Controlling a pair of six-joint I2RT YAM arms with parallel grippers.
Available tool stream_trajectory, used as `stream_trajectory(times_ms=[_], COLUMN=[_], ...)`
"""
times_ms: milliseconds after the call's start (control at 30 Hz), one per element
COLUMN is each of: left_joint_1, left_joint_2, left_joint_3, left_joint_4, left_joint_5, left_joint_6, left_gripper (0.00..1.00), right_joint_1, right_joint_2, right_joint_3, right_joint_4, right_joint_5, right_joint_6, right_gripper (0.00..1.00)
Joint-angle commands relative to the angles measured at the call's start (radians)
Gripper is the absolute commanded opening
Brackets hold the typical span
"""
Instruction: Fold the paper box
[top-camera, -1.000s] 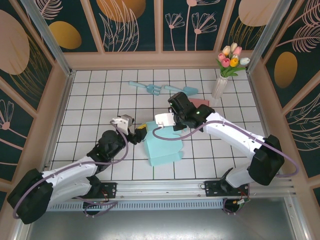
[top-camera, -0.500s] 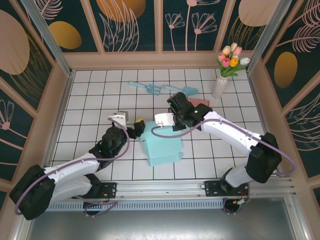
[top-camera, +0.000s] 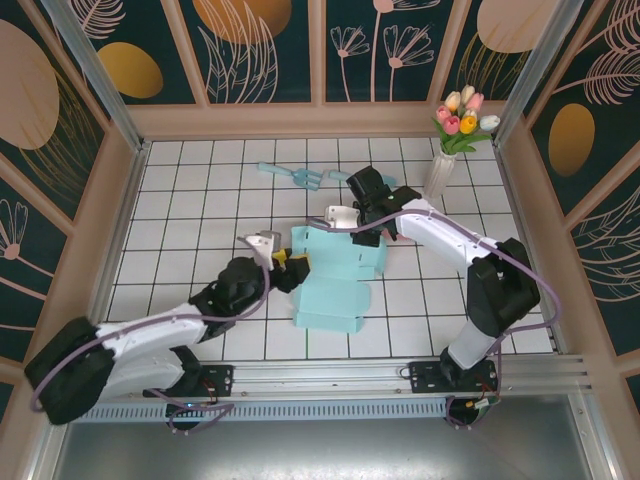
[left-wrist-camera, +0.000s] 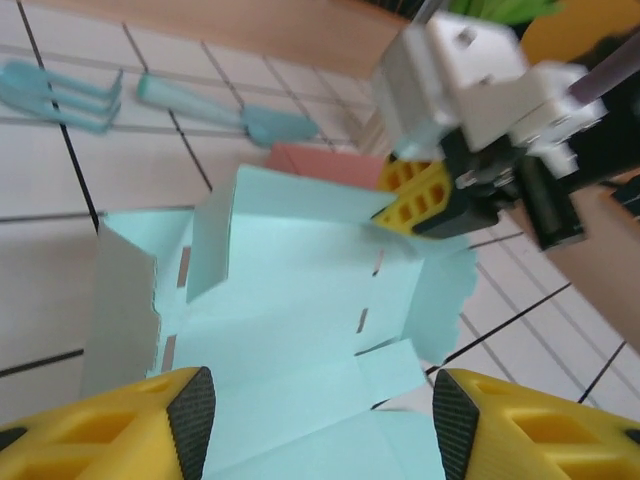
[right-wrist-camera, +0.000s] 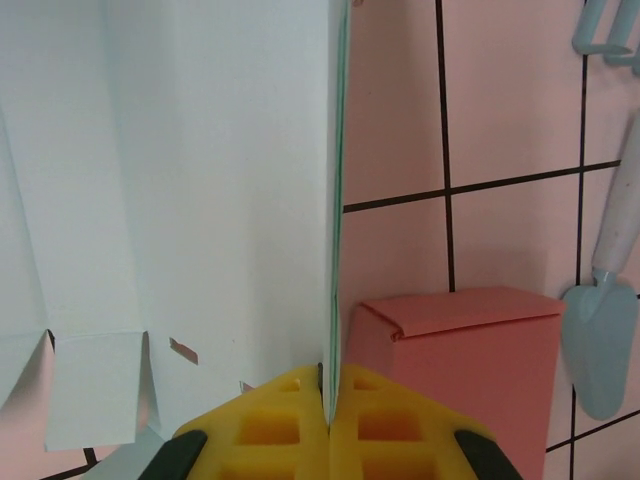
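Paper box: the light-blue paper box (top-camera: 338, 278) sits part-unfolded in the middle of the white tiled worktop (top-camera: 190, 210), with its flat panels spread on the tiles and its far wall and side flaps standing up
Right pincer: the right pincer (right-wrist-camera: 328, 388) is clamped on the box; its yellow fingers are pressed together on a thin upright panel, and the sheet's edge rises straight out of the pinch
Right pincer and box: it is at the box's far right corner; from the left wrist you can see it biting the top edge of the far wall, right where that wall meets the scalloped side flap
Left pincer: the left pincer (left-wrist-camera: 320, 425) has its fingers wide apart and grips nothing
Left pincer and box: from overhead it is at the box's near-left edge, facing the right pincer across the box; from its own camera the flat floor of the box runs under the gap between the fingers, and a raised side flap stands just beyond the finger on the left of that view
Pink box: a closed pink box (right-wrist-camera: 460, 350) lies on the tiles just beside the clamped panel, on its outer side; touching or not, I can't tell
Beyond the box: a blue fork (left-wrist-camera: 60, 92) and a blue scoop (left-wrist-camera: 265, 125) lie flat on the tiles, well past the far wall
Far right corner: a vase of tulips (top-camera: 440, 172) stands upright near the back wall
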Motion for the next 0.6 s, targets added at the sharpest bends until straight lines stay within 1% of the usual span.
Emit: stream_trajectory(times_ms=[0,100,167,267,400,500,567], left_joint_1=[-0.001,0.000,0.006,0.038,0.083,0.109,0.111], left_joint_2=[0.115,0.196,0.217,0.229,0.233,0.241,0.250], left_joint_3=[0.062,0.106,0.118,0.103,0.068,0.049,0.040], left_joint_4=[0.060,0.035,0.003,-0.009,-0.021,-0.025,-0.014], left_joint_5=[0.000,-0.103,-0.183,-0.242,-0.272,-0.260,-0.231], left_joint_6=[-0.019,-0.029,-0.040,-0.071,-0.103,-0.118,-0.127], left_gripper=[0.62,0.61,0.62,0.61,0.61,0.60,0.61], right_joint_1=[-0.007,-0.008,-0.008,-0.007,-0.007,-0.007,-0.006], right_joint_2=[0.014,0.018,0.017,0.018,0.016,0.013,0.014], right_joint_3=[0.028,0.029,0.027,0.029,0.027,0.027,0.027], right_joint_4=[-0.044,-0.051,-0.053,-0.055,-0.059,-0.057,-0.058], right_joint_5=[-0.043,-0.042,-0.036,-0.029,-0.031,-0.026,-0.021], right_joint_6=[0.009,0.007,0.004,0.007,0.011,0.014,0.017], right_gripper=[0.00,0.00,0.00,0.00,0.00,0.00,0.00])
